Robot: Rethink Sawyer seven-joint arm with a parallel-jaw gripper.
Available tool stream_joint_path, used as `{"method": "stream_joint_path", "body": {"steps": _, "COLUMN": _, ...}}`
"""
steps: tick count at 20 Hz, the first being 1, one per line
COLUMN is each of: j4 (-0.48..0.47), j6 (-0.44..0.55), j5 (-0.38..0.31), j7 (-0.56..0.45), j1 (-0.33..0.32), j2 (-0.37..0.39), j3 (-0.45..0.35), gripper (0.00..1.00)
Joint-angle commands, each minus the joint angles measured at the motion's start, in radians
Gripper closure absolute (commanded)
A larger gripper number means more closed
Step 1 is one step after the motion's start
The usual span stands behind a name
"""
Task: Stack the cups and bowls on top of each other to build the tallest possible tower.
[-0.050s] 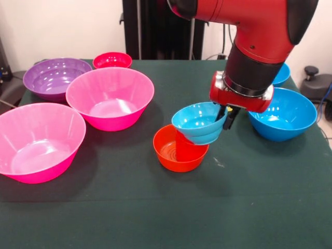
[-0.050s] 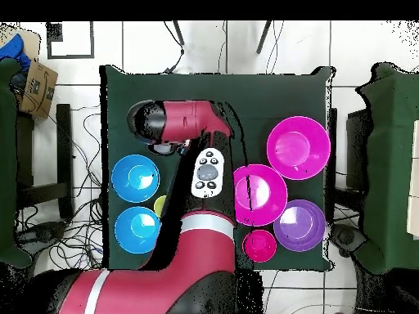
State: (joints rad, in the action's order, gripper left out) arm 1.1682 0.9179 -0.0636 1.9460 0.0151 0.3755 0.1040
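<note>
My front view was evenly bright, with soft shadows beneath the pink bowls point(image 1: 39, 140) on the dark green table point(image 1: 155, 218). Glare sheened the bowls' glossy insides. The red arm point(image 1: 249, 26) looked slightly soft.

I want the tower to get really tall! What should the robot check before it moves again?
1. Gripper holding the light-blue bowl by its rim: ok.
2. Light-blue bowl level: not ok, it tilts.
3. Bowl sitting on the red cup: cannot tell, touching or just above.
4. Red cup standing upright in the orange bowl: ok.
5. Large blue bowl free to grab next: ok, it sits apart on the table.
</note>
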Motion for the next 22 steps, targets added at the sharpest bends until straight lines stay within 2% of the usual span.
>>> {"method": "stream_joint_path", "body": {"steps": 1, "j4": -0.023, "j6": 0.139, "j5": -0.069, "j7": -0.03, "j1": 0.025, "j2": -0.059, "j3": -0.049, "gripper": 1.0}}
{"method": "stream_joint_path", "body": {"steps": 5, "j4": -0.01, "j6": 0.145, "j5": -0.059, "j7": -0.031, "j1": 0.016, "j2": -0.048, "j3": -0.052, "gripper": 1.0}}
{"method": "stream_joint_path", "body": {"steps": 11, "j4": 0.022, "j6": 0.099, "j5": -0.045, "j7": 0.003, "j1": 0.009, "j2": -0.052, "j3": -0.056, "gripper": 1.0}}
{"method": "stream_joint_path", "body": {"steps": 18, "j4": 0.038, "j6": 0.012, "j5": -0.083, "j7": 0.015, "j1": 0.023, "j2": -0.072, "j3": -0.034, "gripper": 1.0}}
{"method": "stream_joint_path", "body": {"steps": 22, "j4": 0.043, "j6": 0.008, "j5": -0.094, "j7": 0.006, "j1": 0.029, "j2": -0.075, "j3": -0.027, "gripper": 1.0}}
